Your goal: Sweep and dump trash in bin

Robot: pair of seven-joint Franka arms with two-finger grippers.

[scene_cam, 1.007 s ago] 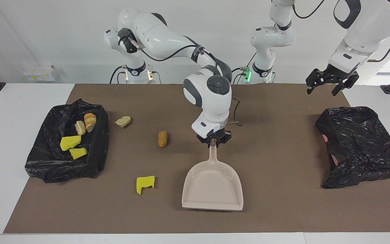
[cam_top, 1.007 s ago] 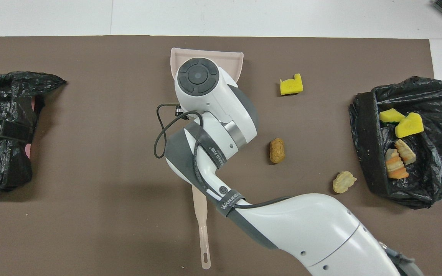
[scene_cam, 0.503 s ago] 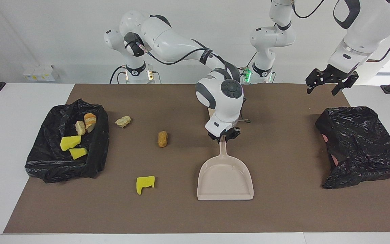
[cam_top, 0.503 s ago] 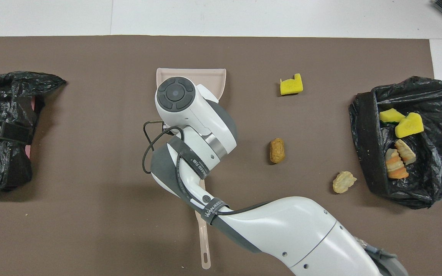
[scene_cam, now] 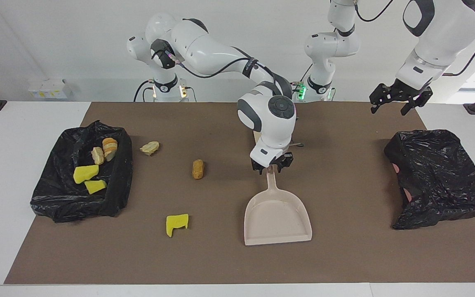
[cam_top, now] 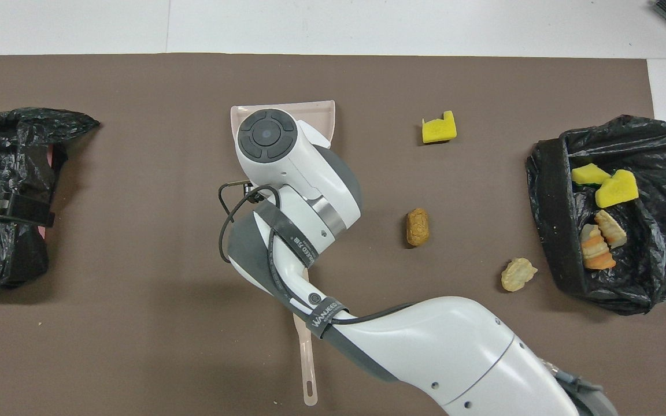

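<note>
here, dustpan [scene_cam: 278, 216] flat, handle toward robots

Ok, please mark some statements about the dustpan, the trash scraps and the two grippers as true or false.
1. The beige plastic dustpan holds no trash. True.
2. Four scraps lie in the black bag-lined bin. True.
3. Five scraps lie on the brown mat. False: three, a yellow sponge chunk, a brown lump and a pale lump.
4. The left gripper is at the dustpan's handle. False: it hangs open over the mat's edge; the right gripper is at the handle.
</note>
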